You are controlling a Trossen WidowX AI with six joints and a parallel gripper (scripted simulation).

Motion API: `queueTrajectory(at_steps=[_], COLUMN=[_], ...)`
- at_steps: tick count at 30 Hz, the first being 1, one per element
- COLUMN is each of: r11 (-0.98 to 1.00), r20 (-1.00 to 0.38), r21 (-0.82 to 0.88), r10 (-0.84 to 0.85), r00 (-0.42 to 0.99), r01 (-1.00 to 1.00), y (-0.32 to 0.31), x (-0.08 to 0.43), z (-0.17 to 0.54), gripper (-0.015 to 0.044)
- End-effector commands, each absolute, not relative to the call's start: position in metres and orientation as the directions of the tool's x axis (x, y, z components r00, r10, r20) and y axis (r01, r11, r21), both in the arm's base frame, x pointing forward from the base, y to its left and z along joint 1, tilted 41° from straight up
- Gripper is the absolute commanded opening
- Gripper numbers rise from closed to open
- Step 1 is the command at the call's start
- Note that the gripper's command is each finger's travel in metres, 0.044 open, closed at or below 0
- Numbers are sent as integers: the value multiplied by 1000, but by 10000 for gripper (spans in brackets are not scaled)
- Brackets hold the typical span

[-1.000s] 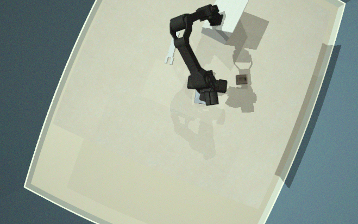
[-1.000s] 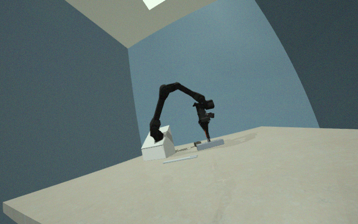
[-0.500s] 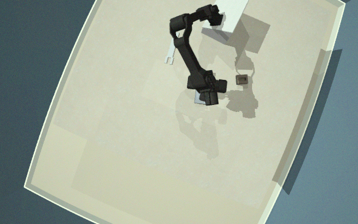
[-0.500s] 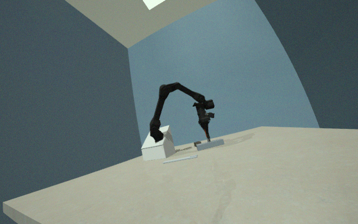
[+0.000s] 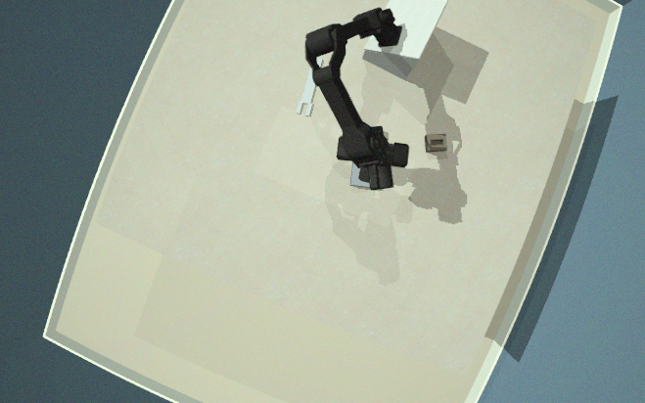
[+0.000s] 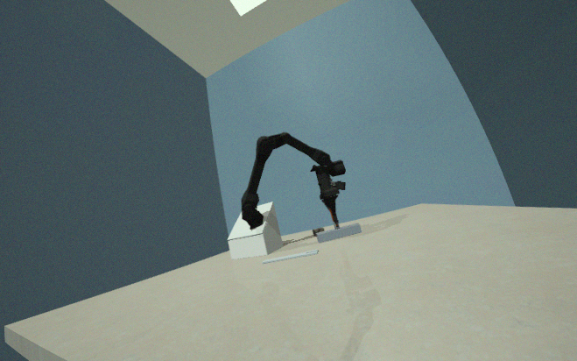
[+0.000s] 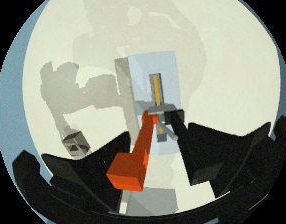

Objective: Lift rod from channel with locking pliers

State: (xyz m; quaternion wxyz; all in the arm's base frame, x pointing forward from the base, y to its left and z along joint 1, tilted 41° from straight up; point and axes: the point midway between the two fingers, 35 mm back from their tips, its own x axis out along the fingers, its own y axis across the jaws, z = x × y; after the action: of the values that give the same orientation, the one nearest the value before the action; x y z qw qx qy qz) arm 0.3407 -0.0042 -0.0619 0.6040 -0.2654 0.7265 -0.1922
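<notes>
Wrist view, from the left: a small brown open-topped box (image 7: 75, 143) (image 5: 429, 143) (image 6: 317, 231), presumably the holster, stands left of the pale blue-grey slotted block (image 7: 169, 62) (image 5: 359, 180) (image 6: 348, 231); nearer the middle, the black two-fingered gripper (image 7: 159, 131) (image 6: 329, 196) pinches the orange-and-black-handled grey locking pliers (image 7: 129, 172) (image 6: 334, 214), one handle against each finger, likely so squeezing shuts the jaws; their grey head crosses the block's slot, though I can't judge its depth or any lock; the slim yellow rod (image 7: 156, 90) lies inside that slot, too tight for fingers, hence the tool; no brand, label or writing is readable.
</notes>
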Motion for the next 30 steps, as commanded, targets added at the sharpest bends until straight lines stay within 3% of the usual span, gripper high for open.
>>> queueTrajectory(at_steps=[1, 30], r11=[783, 783], r20=[-773, -773], r21=[-603, -604], r10=[-621, -621], r00=[-131, -131], r01=[-152, -152], y=[-8, -10], x=[341, 342], z=[-61, -59], gripper=[273, 234])
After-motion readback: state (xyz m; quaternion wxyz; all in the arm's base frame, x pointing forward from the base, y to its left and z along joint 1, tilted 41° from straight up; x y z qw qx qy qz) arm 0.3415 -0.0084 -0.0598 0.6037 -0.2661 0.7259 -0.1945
